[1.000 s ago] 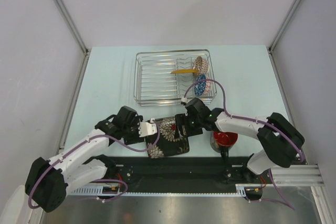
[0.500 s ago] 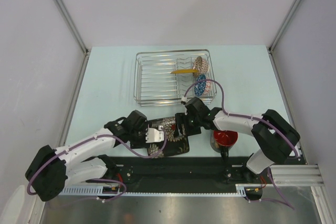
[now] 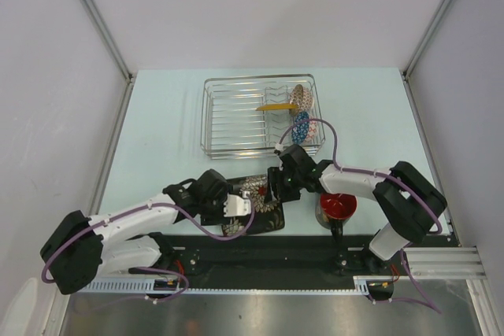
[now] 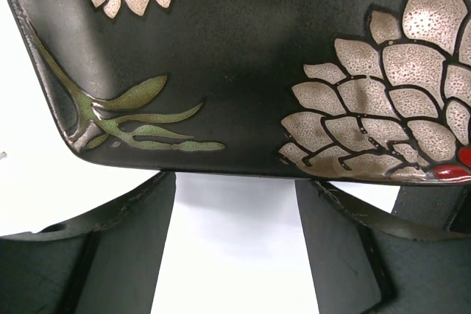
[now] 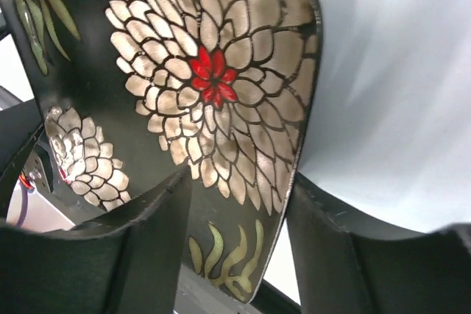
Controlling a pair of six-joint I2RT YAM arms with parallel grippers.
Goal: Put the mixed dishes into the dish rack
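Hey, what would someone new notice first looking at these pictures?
The black square plate with silver flowers and a red centre sits at the table's near edge, with the left claw and right claw at its opposite sides. Behind it stands the dish rack, dishes upright at its right end; a red-lined mug sits right of the plate.

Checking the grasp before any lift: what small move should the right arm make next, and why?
Probably close the right fingers on the black plate: they straddle its rim with slack showing, while the left fingers stand open by another edge, gripping nothing.
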